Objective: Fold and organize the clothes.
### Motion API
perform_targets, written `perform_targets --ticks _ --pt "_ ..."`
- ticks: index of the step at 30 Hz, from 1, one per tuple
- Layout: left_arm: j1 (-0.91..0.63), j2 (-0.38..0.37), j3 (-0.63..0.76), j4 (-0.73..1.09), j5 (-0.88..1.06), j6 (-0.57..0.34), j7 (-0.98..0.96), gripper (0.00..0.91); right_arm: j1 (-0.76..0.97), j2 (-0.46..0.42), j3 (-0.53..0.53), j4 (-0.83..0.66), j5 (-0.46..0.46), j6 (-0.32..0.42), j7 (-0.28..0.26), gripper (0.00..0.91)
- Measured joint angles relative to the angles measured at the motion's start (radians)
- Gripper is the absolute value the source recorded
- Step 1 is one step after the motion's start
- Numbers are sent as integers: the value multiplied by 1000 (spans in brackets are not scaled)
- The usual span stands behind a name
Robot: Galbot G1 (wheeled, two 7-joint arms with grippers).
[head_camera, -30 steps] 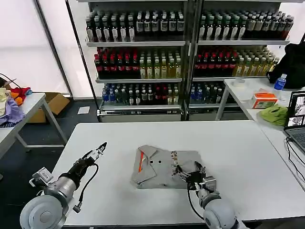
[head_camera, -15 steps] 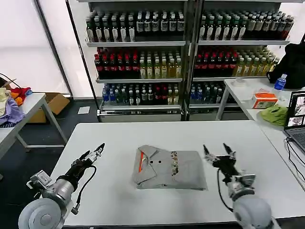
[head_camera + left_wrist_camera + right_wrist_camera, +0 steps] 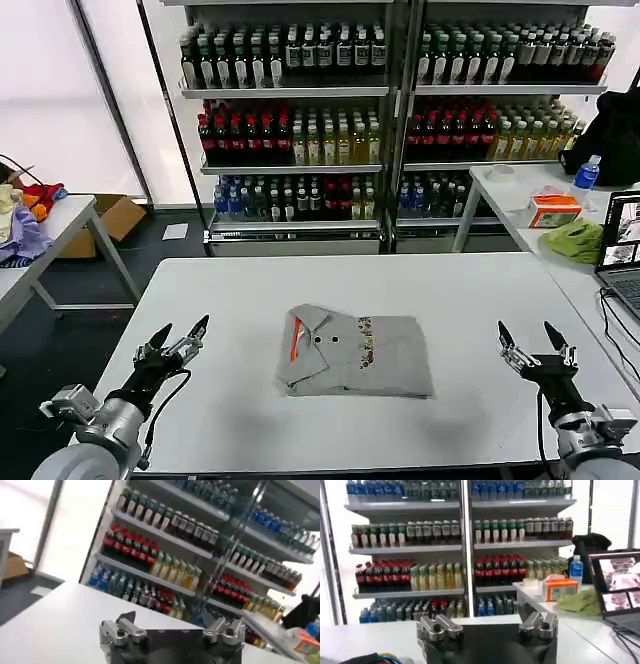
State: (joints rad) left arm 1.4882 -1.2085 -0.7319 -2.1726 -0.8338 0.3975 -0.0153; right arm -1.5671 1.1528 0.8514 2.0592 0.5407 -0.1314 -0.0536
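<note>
A light grey collared shirt (image 3: 355,352) lies folded into a flat rectangle in the middle of the white table (image 3: 470,290), its orange placket lining and small multicoloured chest print facing up. My left gripper (image 3: 178,337) hovers open over the table's left part, well clear of the shirt. Open too, my right gripper (image 3: 535,338) is over the table's right part, a good way from the shirt's right edge. Both grippers hold nothing. The wrist views look past the open jaws toward the shelves.
Drink shelves (image 3: 390,120) stand behind the table. On a side table at the right are a lime-green cloth (image 3: 578,240), an orange box (image 3: 554,209), a bottle (image 3: 588,172) and a laptop (image 3: 622,250). Coloured garments (image 3: 25,215) lie on a table at the left.
My right gripper has let go of the shirt and pulled back to the right, opening wide. My left gripper has drawn back toward the table's front left. The shirt now lies flat and folded.
</note>
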Motion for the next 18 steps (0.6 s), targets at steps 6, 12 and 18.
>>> perform_targets --ticks 6,12,18 --pt "46 -37 -44 -4 102 -29 87 907 -53 42 40 12 -20 26 -56 907" --pt "85 -74 -95 -14 198 -66 173 907 -99 70 55 25 -41 59 -85 907" --pt "111 -106 -148 -11 288 -113 261 907 -139 93 60 31 -57 91 -107 907"
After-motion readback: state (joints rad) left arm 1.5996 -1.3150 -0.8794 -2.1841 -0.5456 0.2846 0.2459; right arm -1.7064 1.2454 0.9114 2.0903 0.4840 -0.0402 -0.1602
